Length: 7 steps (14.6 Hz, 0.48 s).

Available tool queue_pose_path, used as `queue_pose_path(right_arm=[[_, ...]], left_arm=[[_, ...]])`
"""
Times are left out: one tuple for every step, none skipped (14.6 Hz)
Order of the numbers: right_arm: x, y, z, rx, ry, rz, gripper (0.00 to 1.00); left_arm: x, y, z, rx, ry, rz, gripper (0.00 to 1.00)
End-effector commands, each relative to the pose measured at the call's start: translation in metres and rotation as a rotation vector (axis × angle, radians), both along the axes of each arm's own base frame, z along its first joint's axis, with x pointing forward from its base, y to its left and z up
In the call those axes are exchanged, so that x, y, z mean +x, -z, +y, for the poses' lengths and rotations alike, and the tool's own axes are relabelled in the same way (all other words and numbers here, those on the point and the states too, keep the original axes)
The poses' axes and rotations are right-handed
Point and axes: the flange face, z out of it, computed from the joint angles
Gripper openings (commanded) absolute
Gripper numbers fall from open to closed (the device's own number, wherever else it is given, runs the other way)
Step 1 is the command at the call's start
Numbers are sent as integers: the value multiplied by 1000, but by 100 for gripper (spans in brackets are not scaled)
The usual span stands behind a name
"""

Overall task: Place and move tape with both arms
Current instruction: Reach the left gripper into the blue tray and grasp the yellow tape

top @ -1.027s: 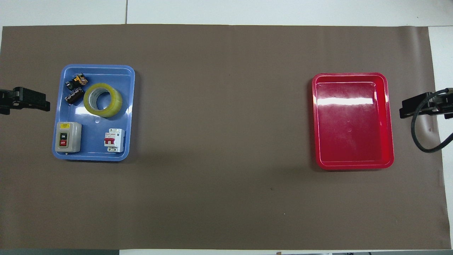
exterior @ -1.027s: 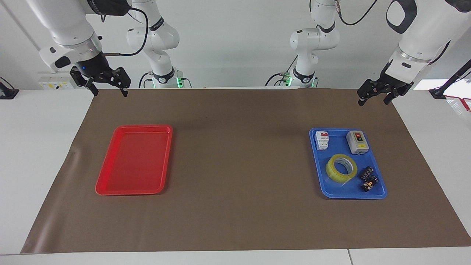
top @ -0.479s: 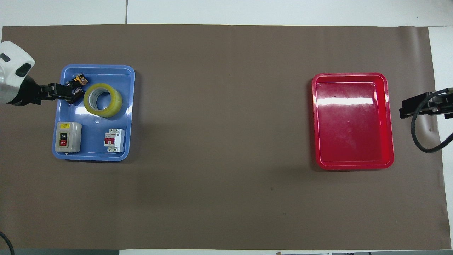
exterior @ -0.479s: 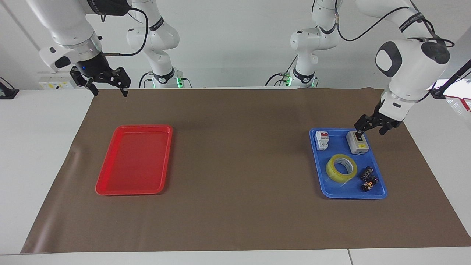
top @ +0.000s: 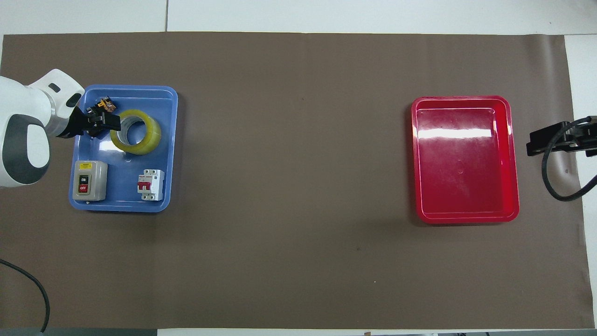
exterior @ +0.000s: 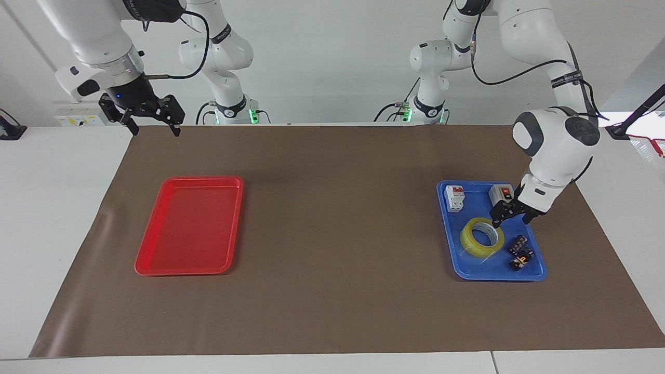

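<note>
Mat: brown paper sheet (exterior: 337,234) covering the table.
Red tray: shallow red plastic tray (exterior: 191,224) at the right arm's end, nothing in it.
Blue tray: blue plastic tray (exterior: 470,267) at the left arm's end.
Tape: glossy yellow ring-shaped roll with white core (exterior: 481,237), flat in the blue tray.
Switch box: grey box with red and black buttons (top: 89,180), nearer the robots than the tape.
Breaker: white and red breaker (exterior: 455,198).
Small parts: black components (exterior: 521,252) just beside the tape.
Left gripper (exterior: 511,212): fingers apart, low over the tape's rim.
Right gripper (exterior: 151,115): fingers apart, waiting above the mat's edge.
Risk: a finger could nudge the small parts or slip off the glossy rim.
</note>
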Motion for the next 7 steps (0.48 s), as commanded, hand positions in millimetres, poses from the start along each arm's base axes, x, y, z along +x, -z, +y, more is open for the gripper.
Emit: queue_pose_path(right_arm=[[-1,0,-4,11,-11,-9,100],[-1,0,-5,11,-11,-9,100],[-1,0,-4,11,-11,-9,100],[-1,0,-4,11,-11,-9,100],[-1,0,-4,11,-11,-9,100],[-1,0,-4,11,-11,-9,100],[-1,0,-4,11,-11,-9,100]], left_arm=[[-1,21,3,9,14,-5,100],[0,30,2,9,16,-7,100],[0,40,1,8,17,-8,100],[0,49,0,8,17,-7,100],[0,56,-2,7,17,-1,98],[-2,59,-3,7,17,4,91],[-5,63,-5,6,20,13,82]])
